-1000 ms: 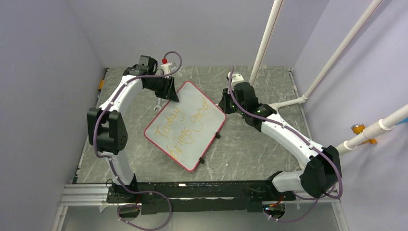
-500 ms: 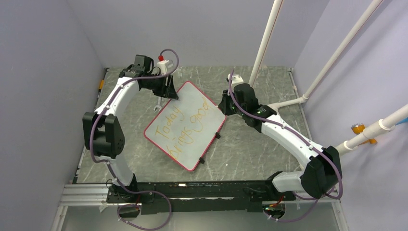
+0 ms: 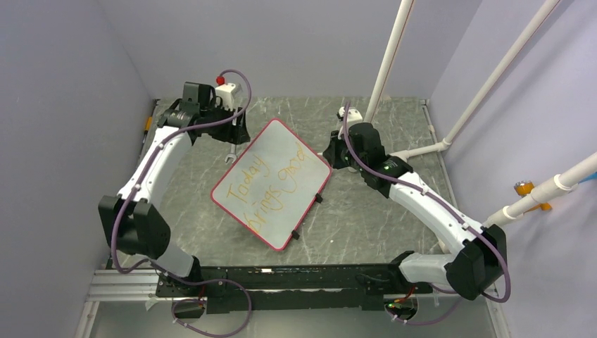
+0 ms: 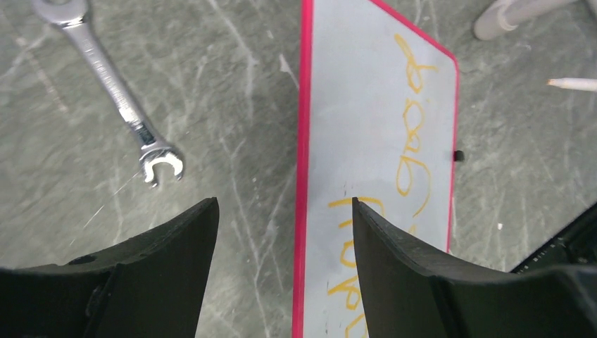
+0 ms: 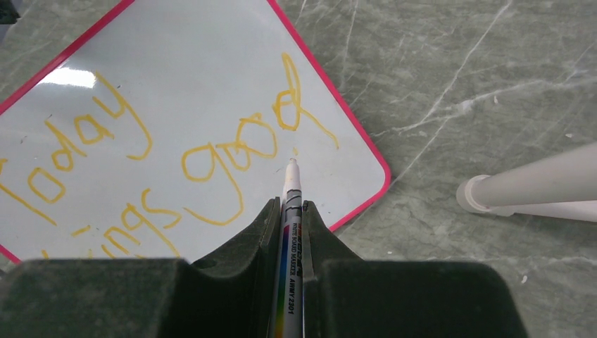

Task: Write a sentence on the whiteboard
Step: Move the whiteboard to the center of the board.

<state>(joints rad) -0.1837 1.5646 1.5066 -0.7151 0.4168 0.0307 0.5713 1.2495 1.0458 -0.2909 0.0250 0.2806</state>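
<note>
Glossy, round-cornered whiteboard (image 3: 285, 151) on marbled grey table (image 3: 366, 211)

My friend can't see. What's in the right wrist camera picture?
The right gripper is shut on a white marker pen, whose tip points at the whiteboard just past the word "good" in the orange sentence. The red-framed board lies on a grey marbled table, with a white pipe at the right.

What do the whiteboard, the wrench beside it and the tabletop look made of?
Whiteboard: glossy white coated panel, judging by the glare patch, in a thin red-pink frame, probably plastic.
Wrench: bare polished metal, likely steel; it shines silver.
Tabletop: grey-green with white veins, marble-like; whether it is real stone or a printed laminate cannot be told.
</note>
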